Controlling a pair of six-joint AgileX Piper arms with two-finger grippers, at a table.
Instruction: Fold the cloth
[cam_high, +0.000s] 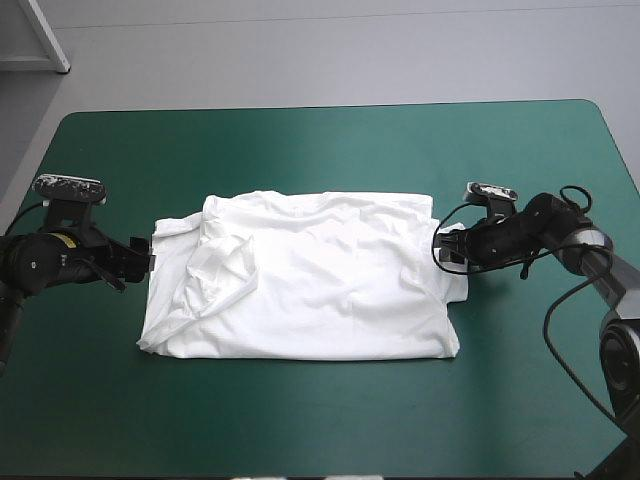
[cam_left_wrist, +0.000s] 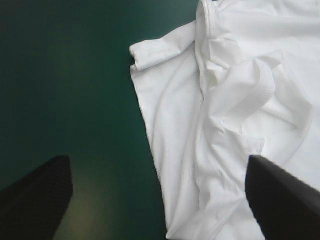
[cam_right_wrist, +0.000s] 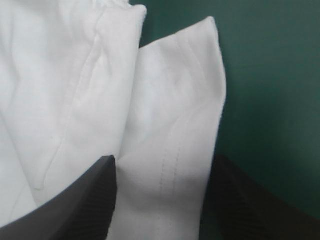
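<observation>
Teal-green bench (cam_high: 320, 420) holds a soft, floppy T-shirt (cam_high: 320, 280), best pinched at its edges; left pincer (cam_left_wrist: 157, 160) and right pincer (cam_right_wrist: 161, 161) are spread.

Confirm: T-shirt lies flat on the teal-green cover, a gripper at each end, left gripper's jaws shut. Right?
No: the left gripper has its jaws open, wide apart in the left wrist view. Otherwise right: the T-shirt lies flat on the teal-green cover, the right gripper at its other end.

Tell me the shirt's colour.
The shirt is plain white; the high view shows it best.
</observation>
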